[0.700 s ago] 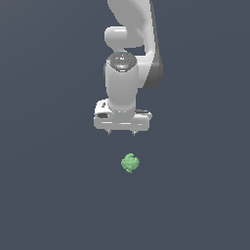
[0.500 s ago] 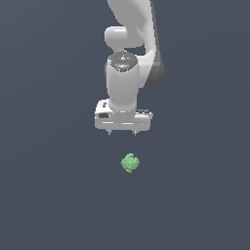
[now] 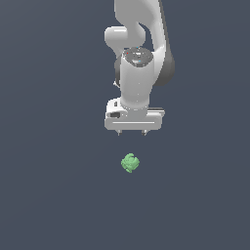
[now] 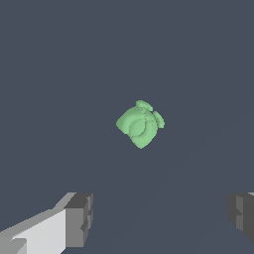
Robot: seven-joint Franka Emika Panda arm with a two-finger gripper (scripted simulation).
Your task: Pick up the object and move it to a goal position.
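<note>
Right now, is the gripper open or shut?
Open. In the wrist view the two fingertips stand far apart with bare floor between them, and the green blob lies beyond, untouched. The gripper holds nothing.

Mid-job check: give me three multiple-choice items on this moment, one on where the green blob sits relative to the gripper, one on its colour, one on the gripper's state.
1. Where is the blob?
A. Clamped between the fingers
B. On the surface, apart from the gripper
C. Resting on top of the arm

2. What colour is the blob?
A. Red
B. Blue
C. Light green

3. What state is the gripper in?
A. Open, holding nothing
B. Shut on the blob
C. Shut on nothing

Answers:
1. B: the exterior view shows bare surface between the blob and the fingertips.
2. C: it renders light green in both views.
3. A: the wrist view shows the fingers spread wide, with nothing between them.
</note>
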